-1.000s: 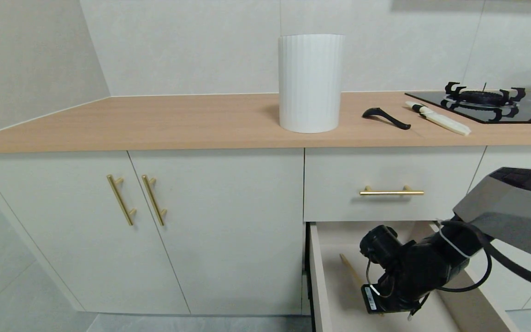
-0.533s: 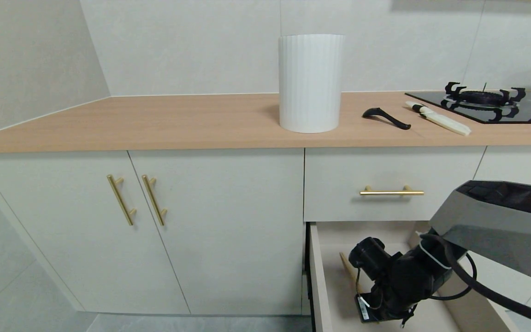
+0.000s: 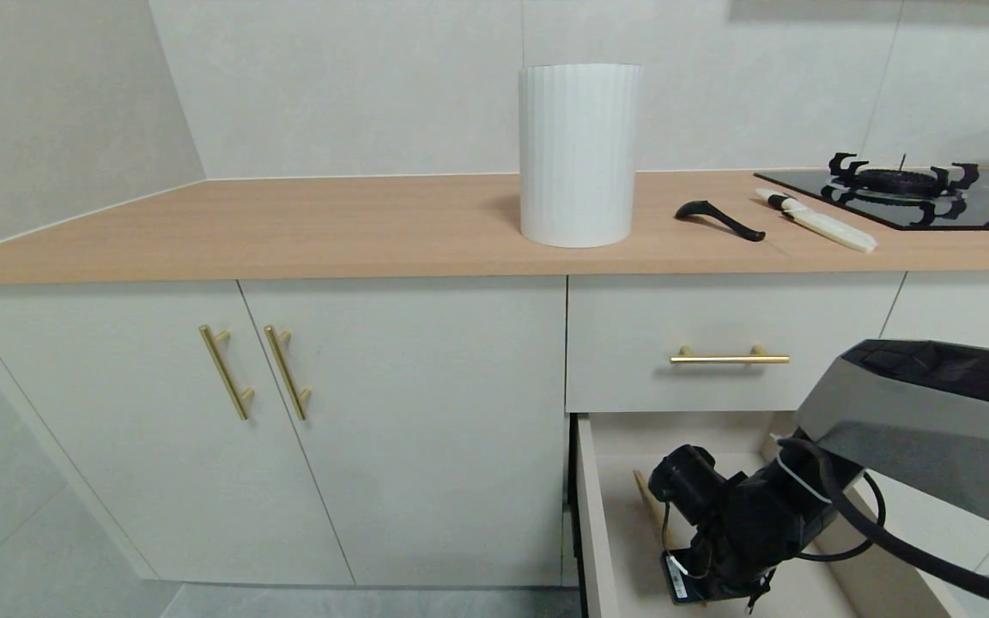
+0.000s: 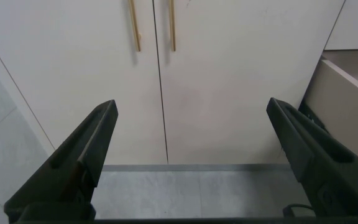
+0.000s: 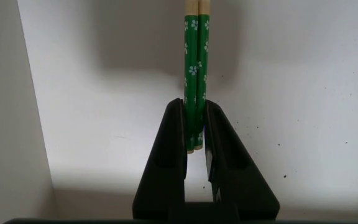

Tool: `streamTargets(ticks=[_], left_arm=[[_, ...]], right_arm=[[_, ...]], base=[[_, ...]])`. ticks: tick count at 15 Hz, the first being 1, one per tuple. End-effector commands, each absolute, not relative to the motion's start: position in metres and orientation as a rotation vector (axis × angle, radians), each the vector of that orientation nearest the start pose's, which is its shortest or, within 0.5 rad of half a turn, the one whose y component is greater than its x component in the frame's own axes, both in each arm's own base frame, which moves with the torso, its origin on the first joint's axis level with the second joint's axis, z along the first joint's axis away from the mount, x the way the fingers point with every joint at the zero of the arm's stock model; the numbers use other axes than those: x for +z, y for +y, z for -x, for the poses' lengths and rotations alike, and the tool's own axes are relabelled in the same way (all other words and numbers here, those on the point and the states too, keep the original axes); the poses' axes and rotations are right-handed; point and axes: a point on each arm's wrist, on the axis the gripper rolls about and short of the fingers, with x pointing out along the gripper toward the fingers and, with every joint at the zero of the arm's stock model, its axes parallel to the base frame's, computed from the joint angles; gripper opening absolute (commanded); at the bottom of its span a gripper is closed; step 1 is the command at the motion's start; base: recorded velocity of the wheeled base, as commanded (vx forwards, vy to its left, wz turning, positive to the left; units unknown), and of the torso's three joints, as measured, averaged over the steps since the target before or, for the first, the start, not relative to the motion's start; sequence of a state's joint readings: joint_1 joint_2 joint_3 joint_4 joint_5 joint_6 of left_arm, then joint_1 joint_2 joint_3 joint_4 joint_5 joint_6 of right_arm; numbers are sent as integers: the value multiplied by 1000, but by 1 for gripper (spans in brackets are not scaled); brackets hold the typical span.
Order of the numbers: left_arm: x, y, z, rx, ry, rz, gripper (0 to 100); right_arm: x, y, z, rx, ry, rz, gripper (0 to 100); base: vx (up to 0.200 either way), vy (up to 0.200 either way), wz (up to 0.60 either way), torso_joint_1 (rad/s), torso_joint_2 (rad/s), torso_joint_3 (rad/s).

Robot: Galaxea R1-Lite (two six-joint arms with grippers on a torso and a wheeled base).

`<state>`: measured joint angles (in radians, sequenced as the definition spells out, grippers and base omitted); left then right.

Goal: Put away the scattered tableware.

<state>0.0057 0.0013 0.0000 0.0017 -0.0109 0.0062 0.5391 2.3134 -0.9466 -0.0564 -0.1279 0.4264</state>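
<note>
A pair of chopsticks with green flowered ends and wooden tips is held inside the open lower drawer. My right gripper is down inside that drawer, shut on the green ends. In the head view the wooden end of the chopsticks pokes out past the right wrist. A black spoon and a white-bladed knife lie on the wooden counter, right of a tall white ribbed canister. My left gripper hangs open low in front of the cabinet doors.
A black gas hob sits at the counter's right end. The shut upper drawer with a gold handle is just above the open one. Two cabinet doors with gold handles are to the left. The drawer's side walls stand close around the right wrist.
My right arm has sunk lower and a bit leftward into the open drawer, carrying the chopsticks down toward its floor. Nothing on the counter has moved.
</note>
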Motion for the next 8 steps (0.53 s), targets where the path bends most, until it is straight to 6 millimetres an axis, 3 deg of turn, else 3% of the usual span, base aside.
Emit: streamTargets(ticks=[1, 3, 4, 8], left_arm=[[75, 0, 23, -5, 3, -6, 100], [75, 0, 23, -5, 3, -6, 100], [75, 0, 23, -5, 3, -6, 100], [75, 0, 23, -5, 3, -6, 100]], right_arm=[[-34, 171, -292, 78, 1281, 67, 0], [-33, 171, -292, 78, 1279, 67, 0], [-33, 171, -292, 78, 1279, 67, 100], [-34, 171, -292, 78, 1281, 67, 100]], base=[[0, 0, 0, 0, 0, 0], [0, 0, 0, 0, 0, 0], [0, 0, 0, 0, 0, 0], [0, 0, 0, 0, 0, 0]])
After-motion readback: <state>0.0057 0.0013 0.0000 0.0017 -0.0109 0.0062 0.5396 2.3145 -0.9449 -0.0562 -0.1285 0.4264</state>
